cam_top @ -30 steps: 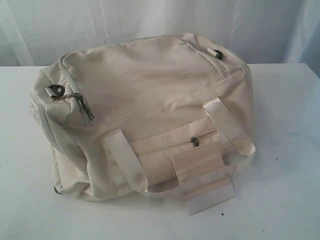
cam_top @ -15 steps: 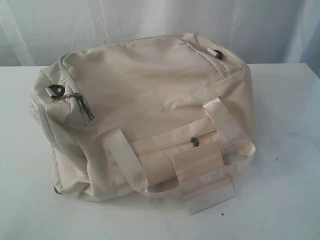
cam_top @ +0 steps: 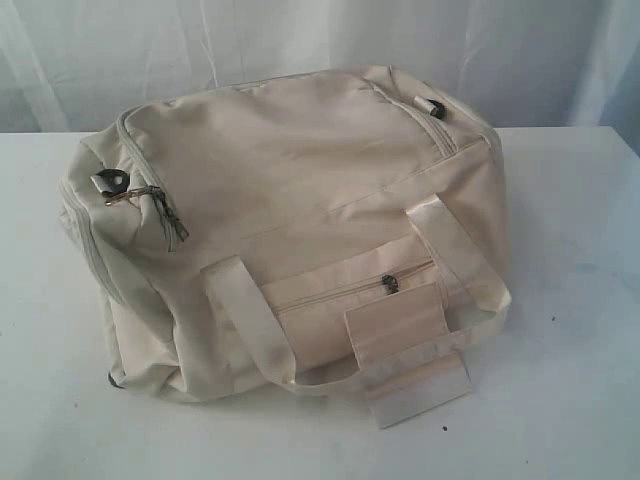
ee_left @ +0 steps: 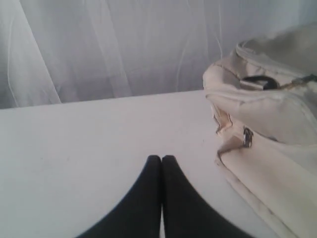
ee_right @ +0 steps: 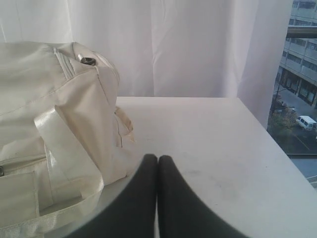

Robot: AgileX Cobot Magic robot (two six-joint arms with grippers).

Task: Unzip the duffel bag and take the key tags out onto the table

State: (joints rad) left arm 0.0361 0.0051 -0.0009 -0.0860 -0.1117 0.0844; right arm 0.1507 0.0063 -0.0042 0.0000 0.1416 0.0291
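The cream duffel bag lies zipped shut in the middle of the white table, its strap handles draped over the front. A main zipper pull hangs near a metal ring at the bag's left end. The small front pocket zipper is closed. No key tags show anywhere. My left gripper is shut and empty over bare table beside the bag's end. My right gripper is shut and empty next to the bag's other end. Neither gripper appears in the exterior view.
White curtains hang behind the table. The table's right edge borders a window with a street far below. Bare tabletop lies to the left and right of the bag.
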